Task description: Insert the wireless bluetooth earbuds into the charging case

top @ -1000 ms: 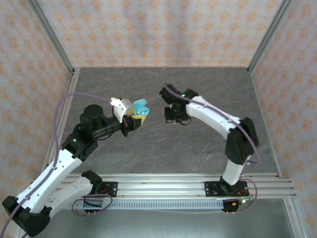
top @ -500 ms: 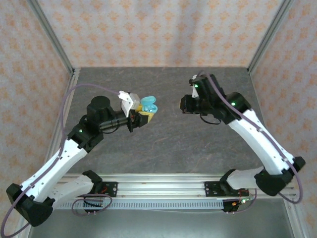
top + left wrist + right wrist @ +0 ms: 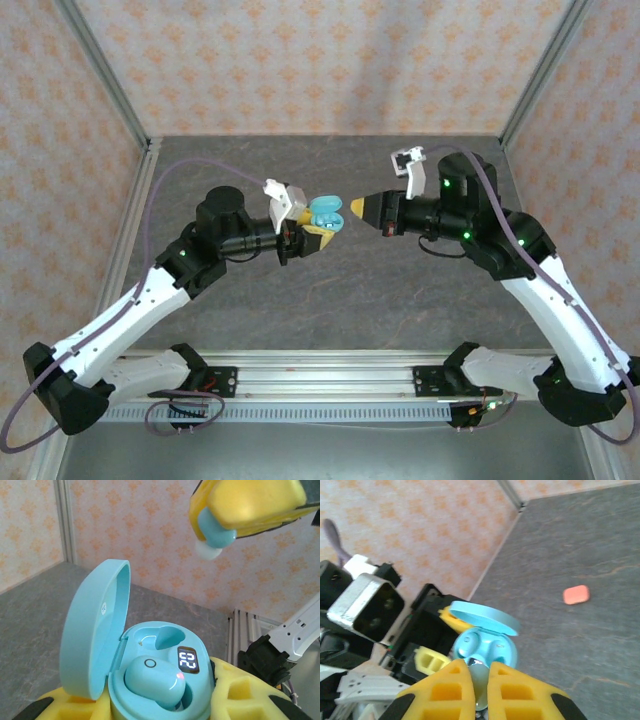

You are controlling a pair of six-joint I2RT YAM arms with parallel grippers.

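Evidently light and probably slippery, the earbud [image 3: 216, 536] sits pinched by its body in the right gripper [image 3: 479, 674], while the left gripper [image 3: 320, 233] clamps the open case [image 3: 161, 682] low down.

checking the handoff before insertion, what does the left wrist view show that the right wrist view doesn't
Left wrist: the lit display, with one teal earbud seated beside an empty slot. Right wrist: a coral-red item lying on the table. Both: the open teal case held by the left gripper, and the right gripper pinching a second teal earbud.
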